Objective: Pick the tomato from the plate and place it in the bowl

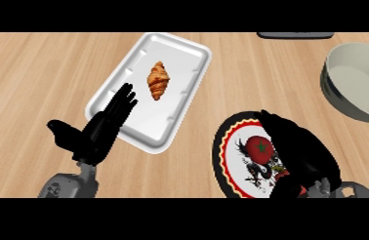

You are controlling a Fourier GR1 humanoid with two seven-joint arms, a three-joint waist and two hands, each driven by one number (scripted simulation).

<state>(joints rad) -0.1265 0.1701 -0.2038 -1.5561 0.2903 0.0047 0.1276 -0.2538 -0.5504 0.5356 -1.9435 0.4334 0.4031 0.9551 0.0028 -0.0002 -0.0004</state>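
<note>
Right hand (302,151) curls beside tomato (259,147) on plate (225,153), lower right; grip unclear. Left hand (97,129) wide, lower left. Bowl (346,80) upper right.

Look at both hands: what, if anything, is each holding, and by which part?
Neither visibly holds anything. The left hand rests open by the white tray. The right hand curls beside the tomato on the plate; contact cannot be told.

the tomato (260,147) is red and round, with a dark green star of a stem facing up. it lies on the plate (229,136), just left of the right hand (306,153), whose curled fingers arch over its right side. the plate is round, white inside, with a red and black rim and dark markings. the bowl (344,78) is pale grey-green and deep, well beyond the hand, up and to its right.
</note>
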